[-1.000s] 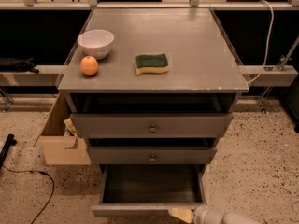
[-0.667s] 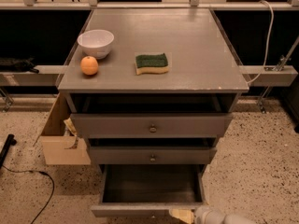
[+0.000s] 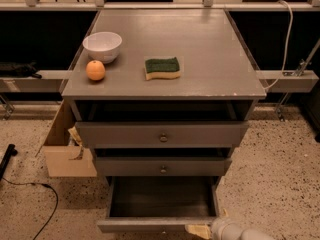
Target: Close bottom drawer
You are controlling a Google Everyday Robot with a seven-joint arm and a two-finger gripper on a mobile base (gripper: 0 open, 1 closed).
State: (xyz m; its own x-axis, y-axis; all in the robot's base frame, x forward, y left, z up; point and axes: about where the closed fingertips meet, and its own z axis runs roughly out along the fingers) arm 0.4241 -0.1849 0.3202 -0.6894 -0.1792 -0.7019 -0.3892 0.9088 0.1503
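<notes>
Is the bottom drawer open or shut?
Open. The bottom drawer sticks far out, showing its dark inside. The gripper is at its front edge, lower right.

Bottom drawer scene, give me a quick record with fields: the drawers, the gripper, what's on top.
bottom drawer: pulled far out, nothing visible inside
middle drawer: out slightly
top drawer: out slightly
gripper: low by the right end of the bottom drawer's front; contact unclear
cabinet top: bowl and orange at left, sponge near the middle
floor, left of cabinet: cardboard box
task state: bottom drawer not yet closed
</notes>
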